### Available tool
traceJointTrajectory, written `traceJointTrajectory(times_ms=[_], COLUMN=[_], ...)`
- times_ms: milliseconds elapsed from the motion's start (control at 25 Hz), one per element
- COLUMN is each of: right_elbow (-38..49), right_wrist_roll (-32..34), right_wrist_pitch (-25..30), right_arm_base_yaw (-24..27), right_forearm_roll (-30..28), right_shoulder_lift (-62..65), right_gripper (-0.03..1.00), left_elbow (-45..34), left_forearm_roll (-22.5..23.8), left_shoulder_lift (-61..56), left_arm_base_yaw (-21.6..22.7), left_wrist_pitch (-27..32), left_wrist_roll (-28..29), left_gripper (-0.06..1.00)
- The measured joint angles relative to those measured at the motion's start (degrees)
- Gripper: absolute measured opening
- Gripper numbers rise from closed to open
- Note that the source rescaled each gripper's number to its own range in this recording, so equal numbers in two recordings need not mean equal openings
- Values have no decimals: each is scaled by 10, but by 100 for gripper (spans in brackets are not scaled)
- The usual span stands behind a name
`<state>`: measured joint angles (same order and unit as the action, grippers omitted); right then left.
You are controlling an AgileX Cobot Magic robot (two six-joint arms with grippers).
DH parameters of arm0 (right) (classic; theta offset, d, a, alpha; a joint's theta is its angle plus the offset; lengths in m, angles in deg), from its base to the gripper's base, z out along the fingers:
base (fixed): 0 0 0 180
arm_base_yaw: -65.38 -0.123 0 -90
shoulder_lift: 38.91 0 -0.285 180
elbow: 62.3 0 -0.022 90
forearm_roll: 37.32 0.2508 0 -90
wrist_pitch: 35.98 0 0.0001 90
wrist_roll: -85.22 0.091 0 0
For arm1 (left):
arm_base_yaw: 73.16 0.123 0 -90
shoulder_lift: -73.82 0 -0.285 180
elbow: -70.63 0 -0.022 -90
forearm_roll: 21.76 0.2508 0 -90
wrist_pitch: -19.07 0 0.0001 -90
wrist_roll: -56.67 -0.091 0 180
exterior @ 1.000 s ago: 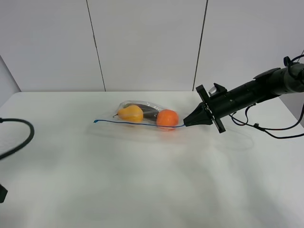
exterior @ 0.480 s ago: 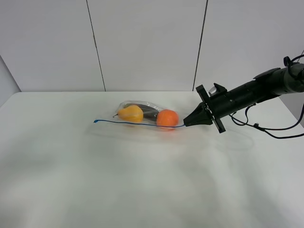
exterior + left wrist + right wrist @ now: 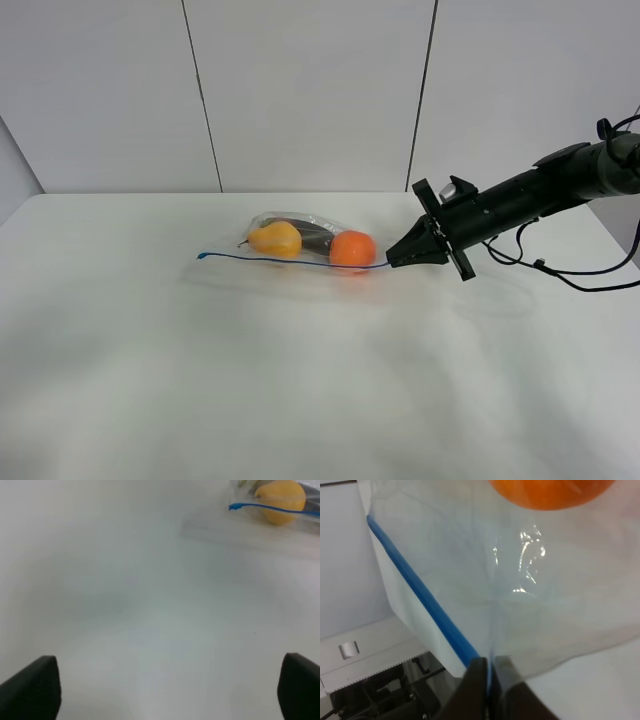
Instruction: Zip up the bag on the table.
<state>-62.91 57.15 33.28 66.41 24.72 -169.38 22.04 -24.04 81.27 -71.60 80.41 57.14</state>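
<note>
Pinching the zip bag [image 3: 300, 245] at its blue zip strip [image 3: 427, 605], your right gripper [image 3: 489, 680] is pressing together. Your left gripper [image 3: 165, 690] is hovering spread above the desk [image 3: 300, 380].

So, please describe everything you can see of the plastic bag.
The bag is clear, thin plastic, lying flat on the white table. A thin blue zip strip runs along its near edge. Inside show a yellow pear, an orange and a dark item. The right gripper pinches the strip's end beside the orange.
</note>
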Motion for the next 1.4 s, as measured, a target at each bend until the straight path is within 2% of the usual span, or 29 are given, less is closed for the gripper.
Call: traceJointTrajectory(times_ms=[160,200,280,520,680,800,1040,1160,1400], right_elbow=[-29,-43,-76,-193,-212,-212,-174,-106,101], right_wrist_roll=[8,15,35,144,193,205,210,210,210], right_wrist_pitch=[1,2,2,2,2,3,2,2,3], right_arm_base_yaw=[0,0,0,-2,-2,-3,-6,-6,-6], right_forearm_roll=[-40,-60,-115,-392,-527,-559,-568,-568,-568], right_shoulder_lift=[2,4,15,63,81,90,153,216,381], right_gripper=[72,82,91,95,95,95,95,95,95], left_elbow=[0,0,0,0,0,0,0,0,0], left_forearm_roll=[0,0,0,0,0,0,0,0,0], left_shoulder_lift=[0,0,0,0,0,0,0,0,0], left_arm_base_yaw=[0,0,0,0,0,0,0,0,0], left_wrist_pitch=[0,0,0,0,0,0,0,0,0], left_wrist_roll=[0,0,0,0,0,0,0,0,0], left_gripper=[100,100,100,100,100,100,100,100,100])
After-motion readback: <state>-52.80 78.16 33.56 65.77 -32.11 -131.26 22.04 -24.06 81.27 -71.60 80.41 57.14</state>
